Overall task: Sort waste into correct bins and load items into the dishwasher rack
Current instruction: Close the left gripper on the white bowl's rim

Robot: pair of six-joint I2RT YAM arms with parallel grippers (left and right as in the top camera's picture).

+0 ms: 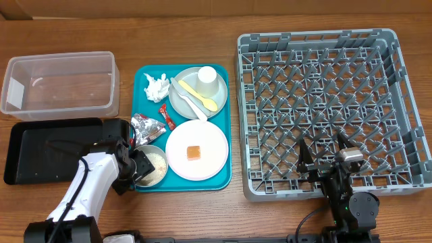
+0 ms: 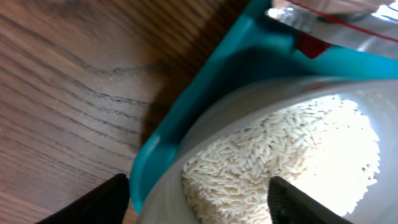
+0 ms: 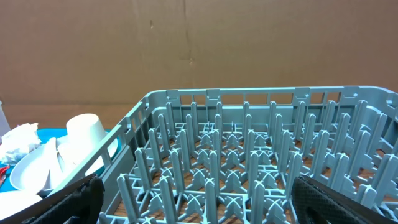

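A small grey bowl (image 1: pixel 156 167) of white rice-like grains (image 2: pixel 280 155) sits at the front left corner of the teal tray (image 1: pixel 224 135). My left gripper (image 1: pixel 138 165) is open and straddles the bowl's left rim (image 2: pixel 205 143), one finger outside and one over the rice. The pink-white plate (image 1: pixel 209 145) holds an orange cube (image 1: pixel 194 152). The grey plate (image 1: pixel 183 102) carries a white cup (image 1: pixel 207 79), yellow spoon (image 1: pixel 202 96) and white utensil (image 1: pixel 182 90). Tissue (image 1: pixel 156 86), red-and-white packets (image 1: pixel 166 116) and a foil wrapper (image 1: pixel 147 125) lie on the tray. My right gripper (image 1: pixel 324 158) is open and empty over the front of the rack (image 1: pixel 331 101).
The clear tub (image 1: pixel 57 84) stands at the far left, with the black tray (image 1: pixel 47 148) just in front of it, beside my left arm. The right wrist view shows the rack's pegs (image 3: pixel 249 155), the cup (image 3: pixel 87 134) and tissue (image 3: pixel 18 137).
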